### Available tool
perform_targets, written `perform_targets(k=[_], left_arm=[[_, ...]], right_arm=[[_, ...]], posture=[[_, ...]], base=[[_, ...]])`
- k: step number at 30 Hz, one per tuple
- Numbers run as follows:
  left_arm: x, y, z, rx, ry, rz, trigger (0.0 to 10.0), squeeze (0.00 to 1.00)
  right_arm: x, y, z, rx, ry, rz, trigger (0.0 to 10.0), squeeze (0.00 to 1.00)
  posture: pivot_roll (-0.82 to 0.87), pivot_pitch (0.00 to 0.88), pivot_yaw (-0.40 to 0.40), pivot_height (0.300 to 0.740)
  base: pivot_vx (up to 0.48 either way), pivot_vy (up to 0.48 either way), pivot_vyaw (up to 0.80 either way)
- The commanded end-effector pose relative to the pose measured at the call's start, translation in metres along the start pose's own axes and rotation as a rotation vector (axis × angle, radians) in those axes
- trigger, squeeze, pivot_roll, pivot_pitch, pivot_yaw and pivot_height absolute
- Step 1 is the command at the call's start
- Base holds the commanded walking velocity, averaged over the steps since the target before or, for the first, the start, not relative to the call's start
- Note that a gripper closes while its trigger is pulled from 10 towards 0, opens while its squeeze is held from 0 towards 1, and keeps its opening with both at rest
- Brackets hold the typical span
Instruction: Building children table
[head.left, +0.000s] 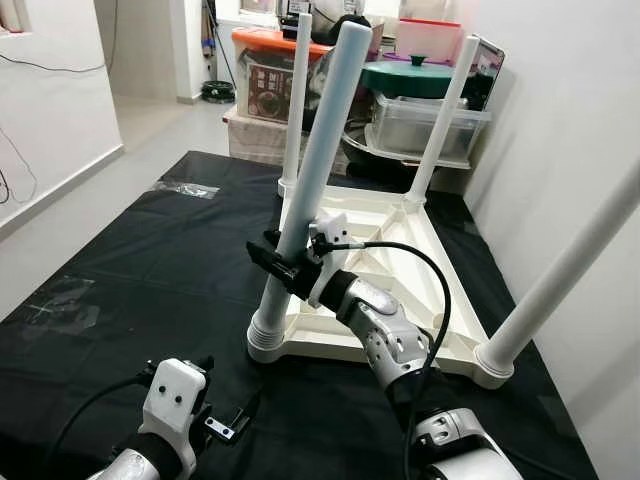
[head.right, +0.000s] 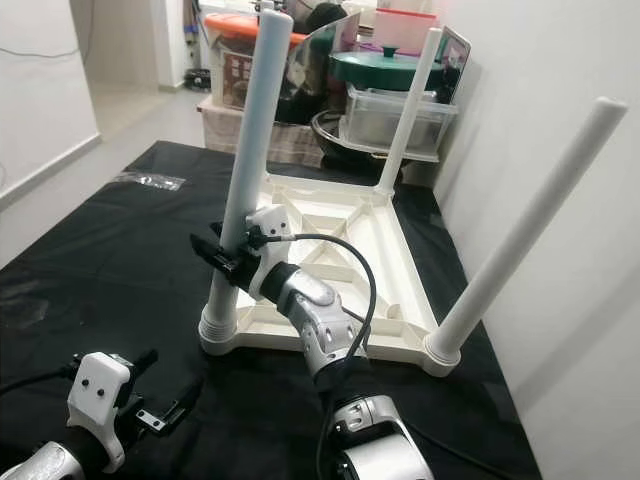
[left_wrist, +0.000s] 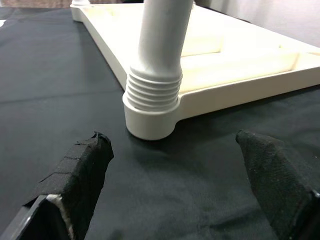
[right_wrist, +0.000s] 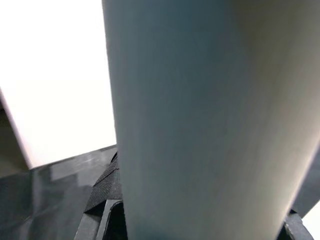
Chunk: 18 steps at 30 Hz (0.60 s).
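Here my right claw (head.left: 283, 262) is clamped around the near-left leg (head.left: 312, 165) of the upturned white children's table (head.left: 395, 275), low on the shaft, just above its ribbed collar. The tabletop lies face-down on the black sheet (head.left: 130, 270) in the middle of the frame, its ribbed underside up. All four legs stand in the corner sockets with their long axes pointing upward; the one I hold leans toward the upper right of the frame, and the near-right leg (head.left: 575, 260) tilts further right still.

My left claw (left_wrist: 175, 185) hovers low over the sheet at the lower left, fingers spread wide and holding nothing, aimed at that same corner. Its wrist view shows the threaded collar (left_wrist: 152, 92) sitting above the socket rim. The right wrist view gives just the pale shaft up close. Storage tubs (head.left: 425, 120) crowd the top of the frame.
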<state>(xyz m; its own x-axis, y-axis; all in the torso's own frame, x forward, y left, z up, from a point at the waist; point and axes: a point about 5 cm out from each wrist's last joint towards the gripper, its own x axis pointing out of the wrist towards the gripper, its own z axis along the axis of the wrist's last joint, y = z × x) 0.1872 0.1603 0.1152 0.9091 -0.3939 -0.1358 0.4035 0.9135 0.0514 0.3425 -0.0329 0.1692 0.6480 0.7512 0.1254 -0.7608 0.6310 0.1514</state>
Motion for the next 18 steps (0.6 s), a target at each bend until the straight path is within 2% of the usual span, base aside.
perform_targets(k=[1, 4, 7, 9, 15, 18], left_arm=[[0.001, 0.001, 0.000, -0.002, 0.009, -0.004, 10.0, 0.00], [0.002, 0.001, 0.001, -0.002, 0.002, 0.000, 10.0, 0.00], [0.005, 0.000, 0.002, -0.007, -0.008, 0.004, 10.0, 0.00], [0.005, -0.001, 0.002, -0.007, -0.007, 0.003, 10.0, 0.00], [0.006, 0.001, 0.001, -0.004, -0.008, 0.004, 10.0, 0.00], [0.007, 0.001, 0.002, -0.003, -0.010, 0.004, 10.0, 0.00]], right_arm=[[-0.011, -0.004, -0.033, 0.058, 0.153, -0.107, 10.0, 0.00], [-0.010, -0.005, -0.030, 0.049, 0.137, -0.146, 10.0, 0.00], [-0.011, 0.002, -0.026, -0.032, 0.128, -0.156, 10.0, 0.00], [-0.012, 0.004, -0.026, -0.044, 0.132, -0.151, 10.0, 0.00], [-0.009, 0.016, -0.023, -0.179, 0.147, -0.058, 10.0, 0.00], [-0.008, 0.017, -0.022, -0.195, 0.149, -0.042, 10.0, 0.00]], posture=[[0.13, 0.000, -0.120, 0.740], [0.13, 0.000, -0.118, 0.740], [0.13, 0.000, -0.116, 0.740], [0.13, 0.000, -0.116, 0.740], [0.12, 0.000, -0.117, 0.740], [0.12, 0.000, -0.117, 0.740]], base=[[0.000, 0.000, 0.00], [0.000, 0.000, 0.00], [0.000, 0.000, 0.00], [0.000, 0.000, 0.00], [0.000, 0.000, 0.00], [0.000, 0.000, 0.00]])
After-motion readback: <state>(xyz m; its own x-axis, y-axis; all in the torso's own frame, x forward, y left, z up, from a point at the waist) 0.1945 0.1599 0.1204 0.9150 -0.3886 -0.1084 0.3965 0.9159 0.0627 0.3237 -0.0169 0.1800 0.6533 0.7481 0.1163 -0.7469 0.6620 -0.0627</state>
